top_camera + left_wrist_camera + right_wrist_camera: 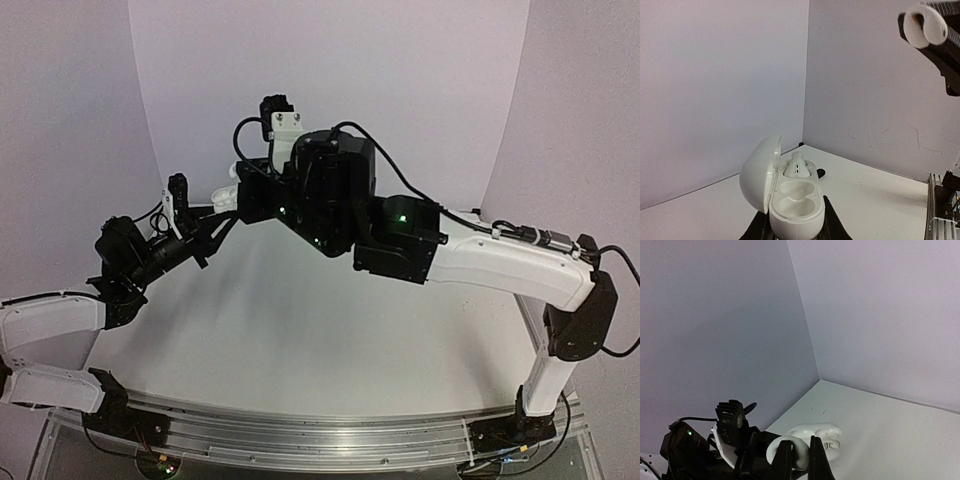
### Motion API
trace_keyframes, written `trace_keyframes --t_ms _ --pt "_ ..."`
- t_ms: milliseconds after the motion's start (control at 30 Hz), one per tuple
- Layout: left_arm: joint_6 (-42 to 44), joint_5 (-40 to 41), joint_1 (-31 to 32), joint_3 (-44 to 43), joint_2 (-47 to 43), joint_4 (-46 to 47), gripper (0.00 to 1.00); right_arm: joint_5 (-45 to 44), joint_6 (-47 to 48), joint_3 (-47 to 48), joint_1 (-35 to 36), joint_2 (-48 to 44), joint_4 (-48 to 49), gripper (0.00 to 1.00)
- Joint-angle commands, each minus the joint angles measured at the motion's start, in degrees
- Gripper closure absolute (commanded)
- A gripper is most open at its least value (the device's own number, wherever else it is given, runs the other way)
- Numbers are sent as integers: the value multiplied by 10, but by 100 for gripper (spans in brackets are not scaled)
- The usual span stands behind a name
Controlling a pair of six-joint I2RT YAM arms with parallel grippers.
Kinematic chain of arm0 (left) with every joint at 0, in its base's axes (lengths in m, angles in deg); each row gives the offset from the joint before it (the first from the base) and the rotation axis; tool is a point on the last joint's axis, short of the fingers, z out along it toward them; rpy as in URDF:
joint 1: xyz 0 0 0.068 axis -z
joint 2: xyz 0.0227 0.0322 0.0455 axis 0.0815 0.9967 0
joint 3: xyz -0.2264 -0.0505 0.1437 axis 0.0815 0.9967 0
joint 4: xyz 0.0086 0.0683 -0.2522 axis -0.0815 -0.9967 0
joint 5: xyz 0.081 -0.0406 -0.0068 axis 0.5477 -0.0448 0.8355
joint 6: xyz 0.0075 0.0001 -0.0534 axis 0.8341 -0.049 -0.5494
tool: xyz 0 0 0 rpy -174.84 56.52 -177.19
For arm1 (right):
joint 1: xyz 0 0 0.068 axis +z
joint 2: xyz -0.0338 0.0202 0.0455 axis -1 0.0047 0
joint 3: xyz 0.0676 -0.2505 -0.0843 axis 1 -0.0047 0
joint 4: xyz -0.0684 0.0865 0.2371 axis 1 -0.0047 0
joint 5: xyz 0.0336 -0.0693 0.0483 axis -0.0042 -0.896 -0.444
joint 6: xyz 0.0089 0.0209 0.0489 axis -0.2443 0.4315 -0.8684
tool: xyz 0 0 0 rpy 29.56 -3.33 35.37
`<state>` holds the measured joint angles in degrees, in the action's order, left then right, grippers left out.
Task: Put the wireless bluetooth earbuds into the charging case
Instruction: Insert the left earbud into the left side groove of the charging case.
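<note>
My left gripper (794, 216) is shut on the base of a white charging case (796, 200). The case's lid (759, 172) hangs open to the left. One white earbud (799, 166) sits in its far slot, and the two near hollows are empty. My right gripper (799, 446) is shut on another white earbud (796, 454), held in the air above and to the right of the case. The same earbud (925, 25) shows in the left wrist view. From above, both grippers meet over the back of the table (300, 330), where the case (228, 195) barely shows.
A small dark thing (820, 173) lies on the table just behind the case. White walls meet in a corner (807, 75) close behind. A metal rail (320, 440) runs along the near edge, between the arm bases.
</note>
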<state>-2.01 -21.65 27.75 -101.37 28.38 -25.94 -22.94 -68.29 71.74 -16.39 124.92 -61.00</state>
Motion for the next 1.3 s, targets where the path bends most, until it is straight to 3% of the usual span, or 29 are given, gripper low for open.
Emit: trace_keyframes --t_ms 0,1267 --pt "43 21 35 4 5 79 100 -17 109 19 9 46 99 100" --pt "27 -10 46 -25 8 90 100 -73 229 -6 11 90 108 100"
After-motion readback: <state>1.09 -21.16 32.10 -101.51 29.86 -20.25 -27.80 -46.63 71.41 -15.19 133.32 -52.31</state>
